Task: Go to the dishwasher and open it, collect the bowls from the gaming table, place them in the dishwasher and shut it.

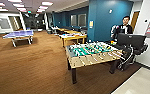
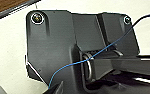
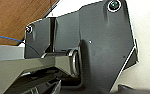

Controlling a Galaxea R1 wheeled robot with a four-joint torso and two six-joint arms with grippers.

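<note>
The gaming table (image 1: 73, 36), with a yellow rim and a pale top, stands across the carpet behind the foosball table (image 1: 92, 54). I cannot make out the bowls on it from here. The dishwasher is out of view. Dark parts of my left gripper (image 2: 56, 88) hang over pale floor (image 2: 8, 60). Those of my right gripper (image 3: 41, 86) hang where brown carpet (image 3: 13, 17) meets pale floor. Nothing shows in either of them.
The foosball table is close ahead on the right. A person (image 1: 124, 26) stands behind it beside a black screen and rig (image 1: 131, 42). A blue ping-pong table (image 1: 19, 34) is far left. Brown carpet (image 1: 28, 67) spreads ahead, with pale tiles (image 1: 141, 83) at the right.
</note>
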